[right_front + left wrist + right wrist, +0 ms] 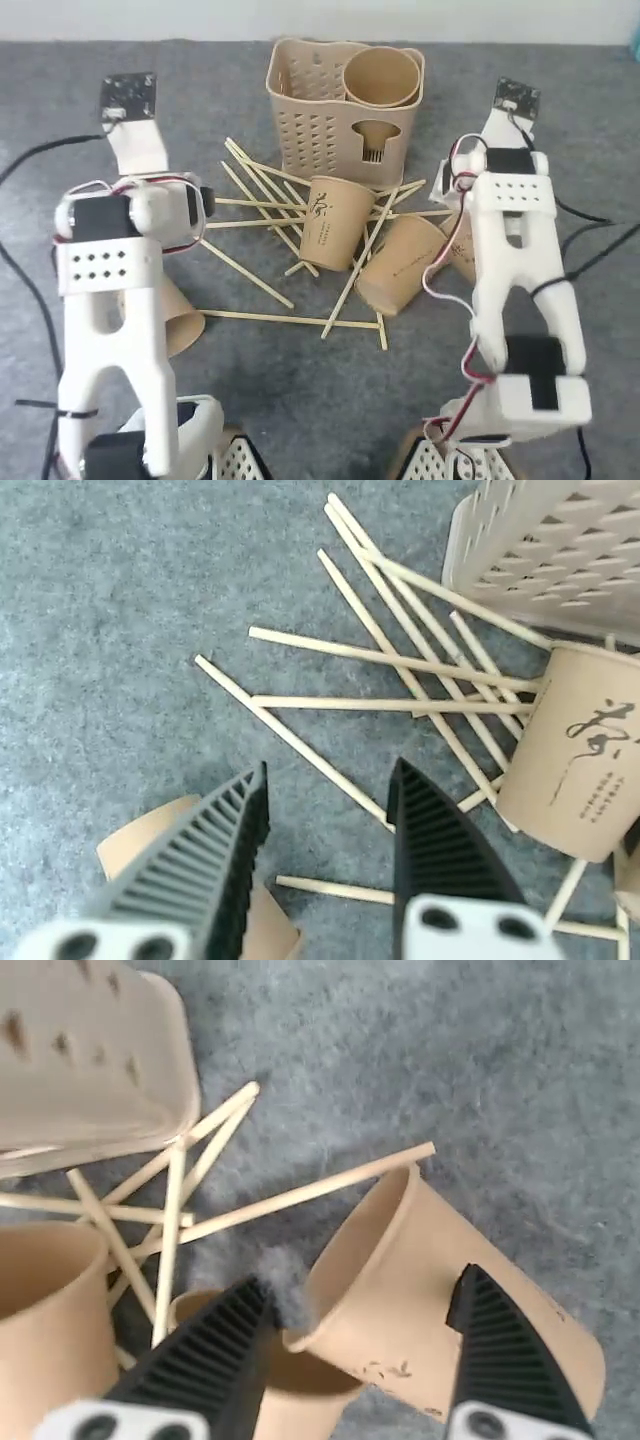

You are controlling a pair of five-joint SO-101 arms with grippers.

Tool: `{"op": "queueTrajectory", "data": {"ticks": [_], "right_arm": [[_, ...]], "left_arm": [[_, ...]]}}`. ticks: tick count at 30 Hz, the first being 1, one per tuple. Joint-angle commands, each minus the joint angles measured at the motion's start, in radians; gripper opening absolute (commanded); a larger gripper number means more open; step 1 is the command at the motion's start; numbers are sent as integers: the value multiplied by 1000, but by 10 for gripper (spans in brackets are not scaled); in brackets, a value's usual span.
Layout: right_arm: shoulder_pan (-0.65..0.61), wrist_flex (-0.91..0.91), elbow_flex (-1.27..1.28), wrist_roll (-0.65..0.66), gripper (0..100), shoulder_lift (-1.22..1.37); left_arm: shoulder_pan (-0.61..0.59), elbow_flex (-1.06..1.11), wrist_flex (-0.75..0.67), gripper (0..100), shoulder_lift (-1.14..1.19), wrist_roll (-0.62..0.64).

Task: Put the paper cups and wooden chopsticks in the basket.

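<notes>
Right gripper (362,1280) is spread wide and empty, its black ribbed jaws straddling a tan paper cup (420,1260) that lies on its side near the beige perforated plastic basket (100,1050). Left gripper (330,770) is released too, hanging over the grey carpeted table (120,600). One pale wooden chopstick (290,735) runs under the gap and a second tipped cup (150,830) sits just beside one jaw. Further out, a loose fan of chopsticks (265,195) sprawls in front of the basket, two printed cups (330,220) lie across them, and one upright cup (380,78) is in the basket. These cups look light and thin-walled, likely to buckle under a hard squeeze, so I'd pinch gently across the wall near the stiffer rolled rim. The sticks look stiff, slim and smooth, likely to roll, so take one mid-length, jaws crosswise, where it lies apart from its neighbours
</notes>
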Motion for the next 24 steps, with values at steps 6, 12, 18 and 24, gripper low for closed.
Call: {"op": "queueTrajectory", "data": {"ticks": [6, 12, 18, 24], "right_arm": [[59, 99, -258, -11, 99, 131], [104, 202, -345, 74, 29, 131], [170, 237, -376, 140, 7, 130], [122, 255, -388, 126, 23, 107]], "left_arm": [[-11, 41, -57, 183, -48, 8], [-12, 44, -71, 183, -41, 8], [-12, 44, -71, 183, -40, 8], [-9, 45, -64, 183, -40, 14]]}}
